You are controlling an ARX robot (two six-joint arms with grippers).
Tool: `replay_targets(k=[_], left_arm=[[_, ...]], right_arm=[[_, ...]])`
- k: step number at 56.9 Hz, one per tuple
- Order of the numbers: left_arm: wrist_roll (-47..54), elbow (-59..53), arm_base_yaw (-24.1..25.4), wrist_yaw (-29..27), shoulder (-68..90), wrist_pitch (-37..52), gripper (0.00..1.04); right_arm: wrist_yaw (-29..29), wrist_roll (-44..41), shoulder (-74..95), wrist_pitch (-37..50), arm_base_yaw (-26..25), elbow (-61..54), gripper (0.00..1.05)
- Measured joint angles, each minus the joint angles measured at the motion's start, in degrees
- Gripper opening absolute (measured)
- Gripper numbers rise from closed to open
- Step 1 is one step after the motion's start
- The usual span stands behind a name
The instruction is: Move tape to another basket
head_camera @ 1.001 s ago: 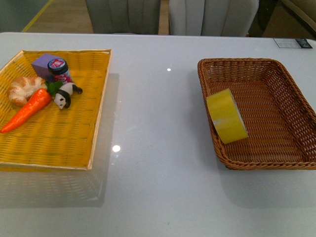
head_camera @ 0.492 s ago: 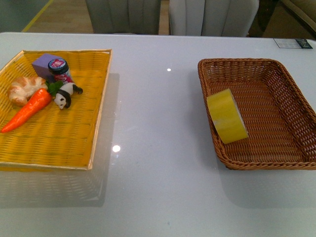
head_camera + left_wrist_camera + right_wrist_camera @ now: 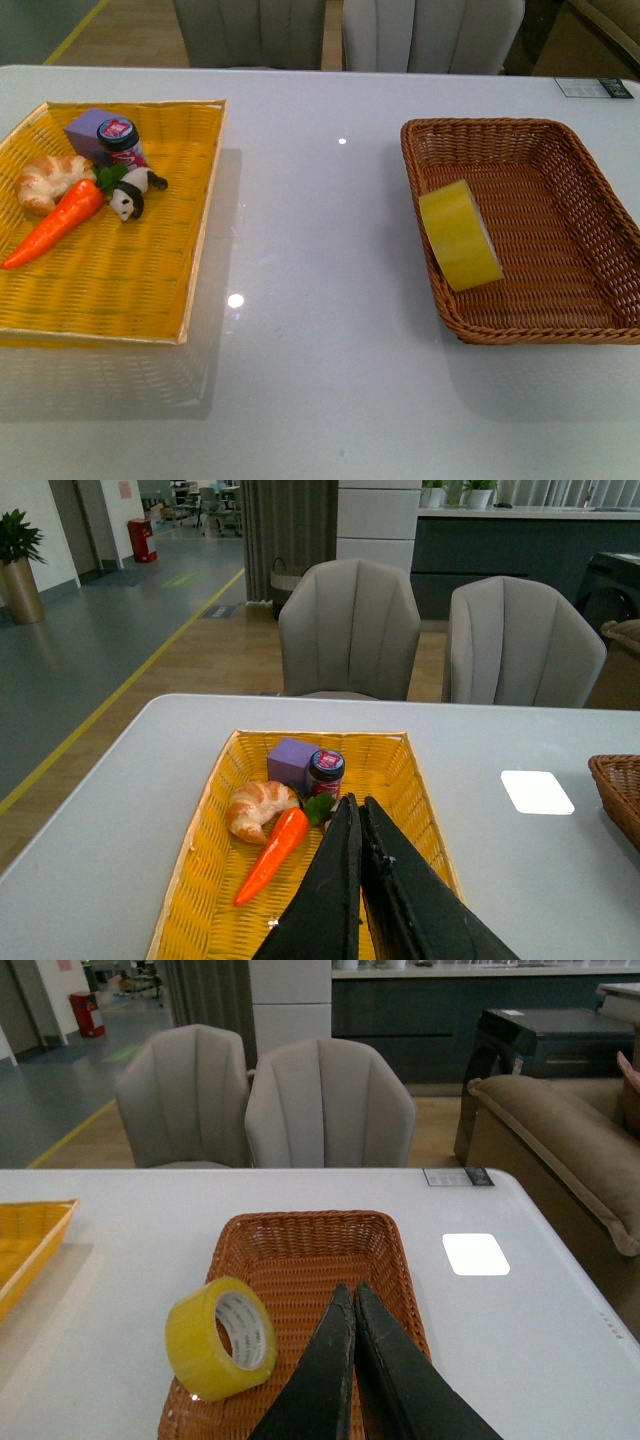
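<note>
One tape (image 3: 460, 235) in basket (image 3: 590, 190), toys in yellow tray (image 3: 120, 290), well apart

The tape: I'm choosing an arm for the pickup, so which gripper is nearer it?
Right. The right gripper hangs over the brown basket holding the tape; the left gripper is over the yellow tray.

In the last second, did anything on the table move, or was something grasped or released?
Nothing visibly changed. In the front view the tape leans on its edge against the left wall of the brown basket, as before. The items in the yellow tray lie where they were. Neither arm appears in the front view; both wrist views show the left gripper and the right gripper closed and empty.
</note>
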Motion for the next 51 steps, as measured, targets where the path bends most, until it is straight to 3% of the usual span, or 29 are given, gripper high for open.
replay_targets(k=[3, 29, 32, 51], left_arm=[[-0.02, 0.0, 0.0, 0.0, 0.0, 0.0, 0.06], [-0.02, 0.0, 0.0, 0.0, 0.0, 0.0, 0.89], [0.02, 0.0, 0.0, 0.02, 0.0, 0.0, 0.97], [0.09, 0.0, 0.0, 0.0, 0.0, 0.0, 0.96]], right_arm=[[0.0, 0.02, 0.0, 0.0, 0.0, 0.02, 0.14], [0.02, 0.02, 0.0, 0.0, 0.0, 0.0, 0.95], [0.0, 0.02, 0.0, 0.0, 0.0, 0.02, 0.97], [0.02, 0.02, 0.0, -0.02, 0.0, 0.02, 0.96]])
